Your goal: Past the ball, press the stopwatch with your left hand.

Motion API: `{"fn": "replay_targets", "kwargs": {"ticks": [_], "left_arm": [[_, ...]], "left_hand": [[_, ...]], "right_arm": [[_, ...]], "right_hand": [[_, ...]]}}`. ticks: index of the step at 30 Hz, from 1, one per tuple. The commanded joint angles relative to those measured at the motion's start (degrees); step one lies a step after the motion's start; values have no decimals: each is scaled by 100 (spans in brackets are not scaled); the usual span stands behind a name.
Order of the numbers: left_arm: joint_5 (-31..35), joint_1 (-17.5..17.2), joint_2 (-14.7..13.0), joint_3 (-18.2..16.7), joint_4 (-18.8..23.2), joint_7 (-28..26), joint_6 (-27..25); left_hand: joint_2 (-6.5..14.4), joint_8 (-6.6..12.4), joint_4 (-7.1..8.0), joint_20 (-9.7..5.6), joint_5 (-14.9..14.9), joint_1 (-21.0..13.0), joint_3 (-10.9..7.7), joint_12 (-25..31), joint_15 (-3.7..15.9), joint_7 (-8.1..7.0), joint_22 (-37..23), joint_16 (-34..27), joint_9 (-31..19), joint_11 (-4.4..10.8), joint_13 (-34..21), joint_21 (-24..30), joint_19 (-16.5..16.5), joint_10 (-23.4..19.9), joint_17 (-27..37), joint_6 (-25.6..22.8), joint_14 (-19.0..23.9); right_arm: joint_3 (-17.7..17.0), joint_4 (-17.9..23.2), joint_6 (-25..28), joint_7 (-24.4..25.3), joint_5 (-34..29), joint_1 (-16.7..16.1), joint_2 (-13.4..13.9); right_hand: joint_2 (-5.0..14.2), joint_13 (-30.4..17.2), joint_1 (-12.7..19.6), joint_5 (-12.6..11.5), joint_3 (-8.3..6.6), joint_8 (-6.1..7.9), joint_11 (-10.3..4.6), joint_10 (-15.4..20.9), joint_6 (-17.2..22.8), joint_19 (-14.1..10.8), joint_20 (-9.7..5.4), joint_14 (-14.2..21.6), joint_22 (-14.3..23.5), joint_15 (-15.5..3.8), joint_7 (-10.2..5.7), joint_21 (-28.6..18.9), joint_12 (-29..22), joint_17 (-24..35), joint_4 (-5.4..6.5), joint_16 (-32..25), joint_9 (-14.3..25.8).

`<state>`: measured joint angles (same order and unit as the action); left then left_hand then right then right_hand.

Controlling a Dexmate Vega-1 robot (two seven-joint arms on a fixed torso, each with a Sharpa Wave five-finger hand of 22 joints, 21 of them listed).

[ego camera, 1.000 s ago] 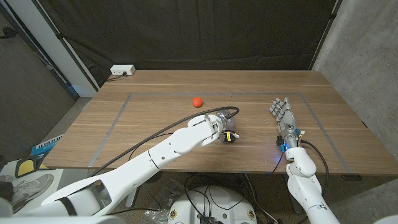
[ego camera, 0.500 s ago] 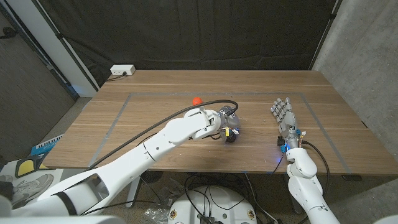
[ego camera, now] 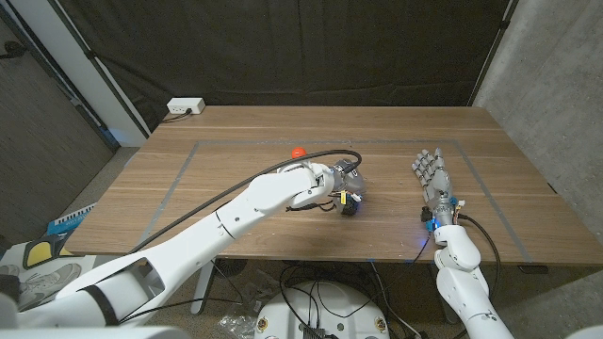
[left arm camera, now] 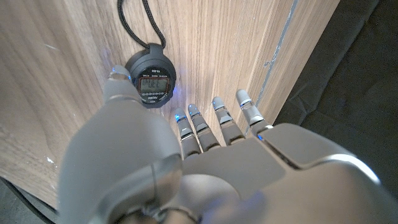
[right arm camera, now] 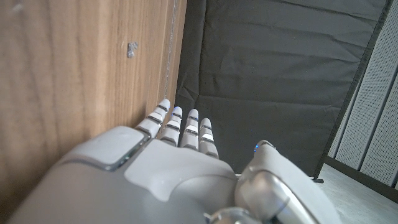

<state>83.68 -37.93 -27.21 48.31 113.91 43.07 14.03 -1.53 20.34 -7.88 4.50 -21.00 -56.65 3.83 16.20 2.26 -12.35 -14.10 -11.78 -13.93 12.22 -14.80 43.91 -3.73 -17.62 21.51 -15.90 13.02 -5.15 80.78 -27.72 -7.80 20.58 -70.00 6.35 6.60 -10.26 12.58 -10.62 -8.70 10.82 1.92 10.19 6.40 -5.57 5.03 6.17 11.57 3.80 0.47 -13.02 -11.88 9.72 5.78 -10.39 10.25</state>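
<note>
Near the middle of the table point(ego camera: 236, 132), on the near side of the orange ball point(ego camera: 298, 151), the small rigid stopwatch point(left arm camera: 151, 79) on its cord is overhung by the left hand point(ego camera: 341, 188), fingers point(left arm camera: 194, 120) spread and holding nothing, so a light press on its button is judged enough.

**Around the desk**

The wooden desk point(ego camera: 236, 202) carries grey tape lines point(ego camera: 179, 179) that mark a rectangle on its top. A white power strip point(ego camera: 186, 106) sits at its far corner, well apart from the fingers. A black curtain point(ego camera: 311, 47) hangs behind. Shoes point(ego camera: 38, 273) lie on the floor.
</note>
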Motion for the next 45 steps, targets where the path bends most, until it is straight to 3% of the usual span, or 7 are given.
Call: {"fn": "replay_targets", "kwargs": {"ticks": [1, 9, 21, 33, 39, 43, 45], "left_arm": [[-148, 161, -47, 41, -37, 191, 276], [-273, 142, -198, -38, 5, -11, 466], [-226, 74, -302, -107, -53, -425, 545], [-65, 90, -338, -43, -197, -404, 538], [-168, 106, -397, -80, -299, -656, 619], [-195, 128, -412, -89, -351, -720, 641], [-92, 141, -389, -51, -350, -604, 593]], "left_hand": [[-17, -34, -4, 3, -48, -120, 69, -61, 739, -4, 22, 46, -48, 1, -35, 21, -92, 130, 8, 166, -188], [21, 231, 7, -159, -68, -282, 105, -62, 877, 29, 68, 9, -145, 18, -86, 55, -45, 78, -38, -197, -235], [218, 1001, 61, -244, -35, -636, 161, 359, 1002, 4, 130, -181, -574, 14, -358, 233, 152, -763, -16, -818, 344], [148, 988, 159, -154, 14, -582, 351, 266, 852, 199, 150, -85, -783, -19, -551, 284, 75, -276, 99, -24, 193], [261, 1521, 171, -239, 12, -722, 402, 624, 1010, 33, 157, -179, -946, 4, -759, 410, 181, -864, 212, -697, 553], [291, 1550, 161, -240, 13, -782, 400, 657, 1020, 23, 156, -189, -970, 0, -792, 440, 201, -904, 234, -649, 625], [288, 1157, 240, -221, 42, -737, 543, 400, 940, 123, 150, -55, -789, -16, -834, 511, 125, -178, 328, 243, 380]], "right_arm": [[-30, 15, -32, 97, -10, -25, -53], [-40, 11, 9, 130, -13, -13, -59], [-29, -33, 55, 213, -112, 36, -58], [-73, -43, 18, 362, -126, 23, -116], [-75, -60, 1, 422, -186, 47, -103], [-51, -82, 41, 420, -194, 91, -91], [-36, -89, 87, 412, -189, 111, -86]], "right_hand": [[16, -11, -65, -24, -5, -7, 11, 45, -6, 30, 25, 58, 16, -5, -56, -6, -6, 23, 19, 1, 18], [14, -11, -93, -25, 4, -12, -4, 49, -21, 39, 30, 73, 17, -2, -86, -3, -5, 25, 35, -5, 18], [6, -11, -125, -28, 14, -9, 0, 58, -19, 58, 36, 67, 18, 14, -123, 4, -6, 25, 49, 0, 17], [12, -11, -133, -35, 10, -7, 1, 50, -19, 66, 42, 75, 18, 22, -142, 7, 0, 22, 50, 1, 17], [15, -11, -133, -37, 6, -6, -1, 55, -20, 67, 37, 77, 18, 23, -146, 8, -1, 20, 49, 2, 17], [15, -11, -134, -38, 6, -5, -5, 54, -17, 70, 39, 84, 18, 18, -153, 9, 0, 20, 48, 0, 16], [14, -11, -135, -38, 5, -4, -3, 55, -16, 71, 36, 84, 18, 11, -159, 9, 0, 19, 47, 1, 16]]}}
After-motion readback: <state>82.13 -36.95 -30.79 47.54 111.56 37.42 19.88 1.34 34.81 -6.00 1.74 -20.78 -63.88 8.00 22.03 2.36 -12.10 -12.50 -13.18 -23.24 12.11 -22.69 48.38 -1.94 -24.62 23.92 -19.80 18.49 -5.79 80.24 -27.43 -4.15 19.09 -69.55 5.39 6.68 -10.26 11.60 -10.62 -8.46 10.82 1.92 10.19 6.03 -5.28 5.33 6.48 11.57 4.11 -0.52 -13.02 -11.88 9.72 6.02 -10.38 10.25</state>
